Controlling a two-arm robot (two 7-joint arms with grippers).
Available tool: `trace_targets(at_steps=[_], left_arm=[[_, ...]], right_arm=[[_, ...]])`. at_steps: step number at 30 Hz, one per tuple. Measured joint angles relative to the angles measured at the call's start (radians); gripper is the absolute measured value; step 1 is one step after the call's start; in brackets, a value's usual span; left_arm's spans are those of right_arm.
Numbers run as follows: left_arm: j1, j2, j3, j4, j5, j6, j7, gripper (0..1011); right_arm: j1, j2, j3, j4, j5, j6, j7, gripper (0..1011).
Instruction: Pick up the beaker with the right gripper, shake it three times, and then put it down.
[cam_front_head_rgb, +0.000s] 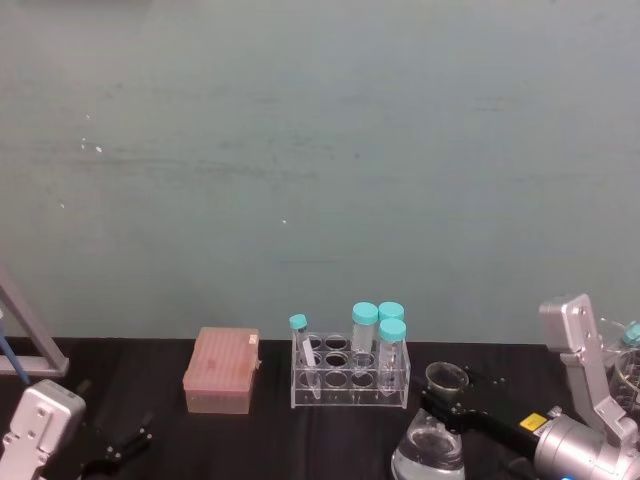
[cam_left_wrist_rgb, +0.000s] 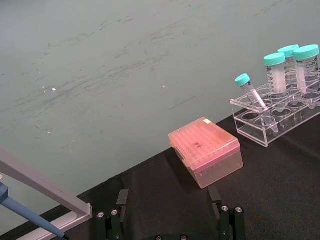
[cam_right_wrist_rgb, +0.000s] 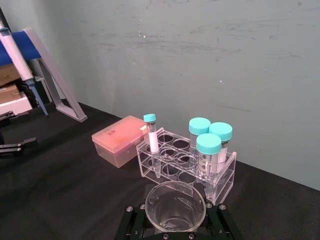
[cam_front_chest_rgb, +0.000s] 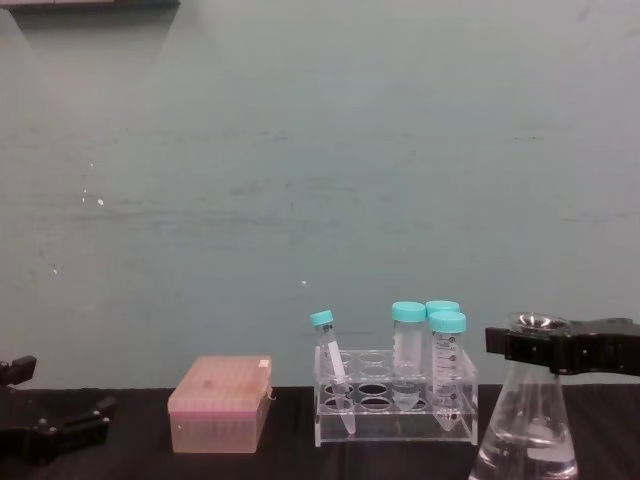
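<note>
Black tabletop is being viewed against a teal wall. The beaker's neck is being pinched by the right gripper, just beside the tube rack. The left gripper is being held spread at the left.

box left of rack | beaker right-front of rack

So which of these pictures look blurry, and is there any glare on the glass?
Head view: soft overall, the beaker dim with only faint highlights. Chest view: hazy too, the beaker's base cut off by the frame. Right wrist view: sharpest, light glinting off the beaker's rim between the right gripper jaws. Left wrist view: crisp tubes, even light.
</note>
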Motion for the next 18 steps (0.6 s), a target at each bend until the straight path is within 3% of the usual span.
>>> trace_targets(at_steps=[18], left_arm=[[0.0, 0.0, 0.0, 0.0, 0.0, 0.0, 0.0, 1000]], right_arm=[[0.001, -0.001, 0.0, 0.001, -0.003, 0.002, -0.003, 478]])
